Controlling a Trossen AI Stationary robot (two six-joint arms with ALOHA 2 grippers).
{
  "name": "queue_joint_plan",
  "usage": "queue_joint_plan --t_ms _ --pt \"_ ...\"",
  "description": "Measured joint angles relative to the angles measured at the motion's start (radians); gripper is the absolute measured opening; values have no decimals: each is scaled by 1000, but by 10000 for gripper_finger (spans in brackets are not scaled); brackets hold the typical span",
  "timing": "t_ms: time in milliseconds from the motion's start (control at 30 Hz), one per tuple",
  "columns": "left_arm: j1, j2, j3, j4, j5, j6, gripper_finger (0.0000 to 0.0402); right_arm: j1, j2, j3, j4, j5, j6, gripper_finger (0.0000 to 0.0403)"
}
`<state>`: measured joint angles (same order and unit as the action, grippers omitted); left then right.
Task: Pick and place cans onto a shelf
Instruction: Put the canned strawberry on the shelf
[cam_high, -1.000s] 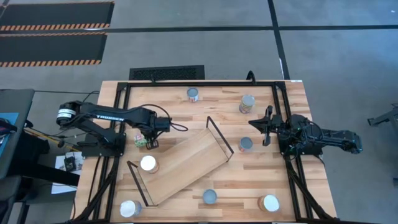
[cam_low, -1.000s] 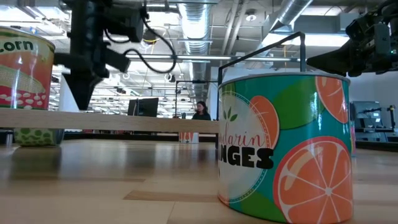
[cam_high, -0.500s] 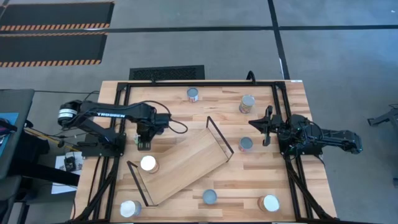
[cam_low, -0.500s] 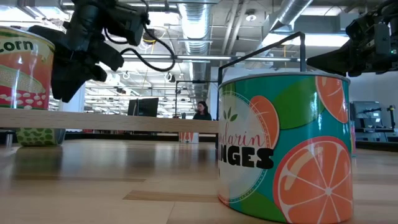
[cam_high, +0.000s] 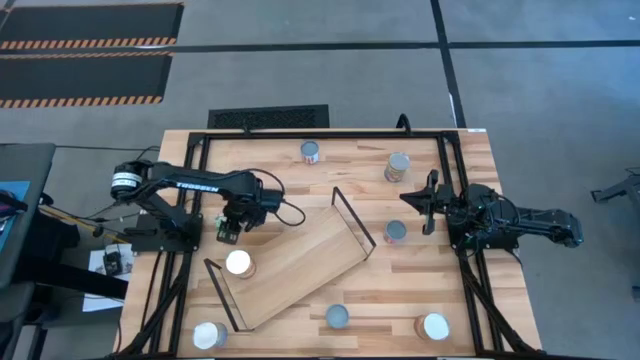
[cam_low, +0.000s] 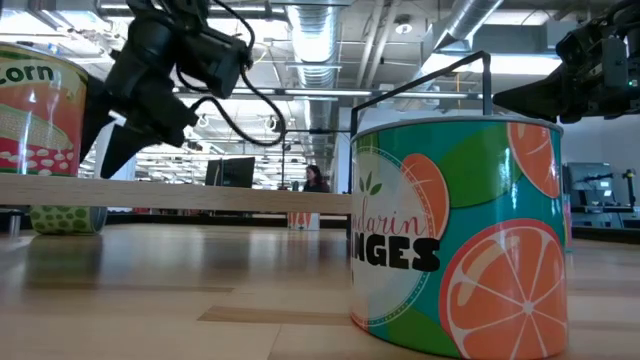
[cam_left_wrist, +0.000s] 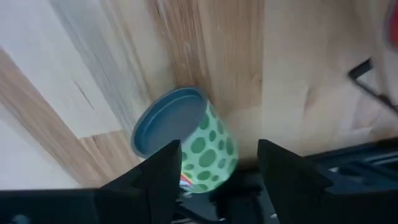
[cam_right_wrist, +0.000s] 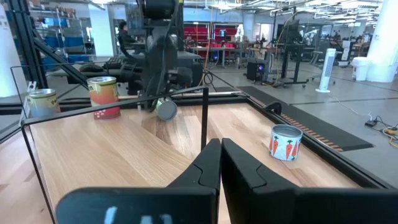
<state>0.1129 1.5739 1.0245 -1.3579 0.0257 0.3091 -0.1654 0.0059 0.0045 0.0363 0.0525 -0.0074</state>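
A green-dotted can (cam_left_wrist: 208, 152) with a blue-grey top lies tipped on the table, left of the shelf (cam_high: 300, 265). My left gripper (cam_left_wrist: 214, 168) stands open over it, slanting down from above, with the can between its fingers and close to one of them. One white-topped can (cam_high: 238, 263) stands on the shelf's left end. Several other cans stand on the table around the shelf. My right gripper (cam_high: 431, 203) hangs shut at the table's right side, near a can (cam_high: 395, 232), holding nothing. My left gripper is open around the green-dotted can. One finger (cam_left_wrist: 163, 171) stands right beside the can's dotted side (cam_left_wrist: 202, 163). I cannot tell whether it touches. The can's lower end shows between the fingers.
The shelf lies slantwise across the table's middle, with black wire frames (cam_high: 353, 220) at both short ends. Loose cans stand at the far edge (cam_high: 310, 152), far right (cam_high: 397, 167) and along the near edge (cam_high: 338, 317), (cam_high: 435, 326), (cam_high: 209, 335). A black frame (cam_high: 300, 135) rims the table.
My left gripper has tipped from pointing straight down to slanting, shifted slightly toward the table's left and near edges, and spread its fingers apart over the green-dotted can. My right arm has kept still.
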Motion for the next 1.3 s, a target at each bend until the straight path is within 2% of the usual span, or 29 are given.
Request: queue_joint_plan --t_ms 100,367,767,1067,1167,1300 --pt "1 35 0 5 -38 52 189 0 0 0 0 0 0 37" --pt "5 65 -1 18 -62 164 173 0 0 0 0 0 0 37" --pt "10 65 -19 38 -63 187 121 0 0 0 0 0 0 37" --pt "9 65 -65 61 -64 197 112 0 0 0 0 0 0 37" --pt "9 65 -65 41 -59 191 90 0 0 0 0 0 0 37" --pt "9 65 -65 0 -43 178 28 0 0 0 0 0 0 37"
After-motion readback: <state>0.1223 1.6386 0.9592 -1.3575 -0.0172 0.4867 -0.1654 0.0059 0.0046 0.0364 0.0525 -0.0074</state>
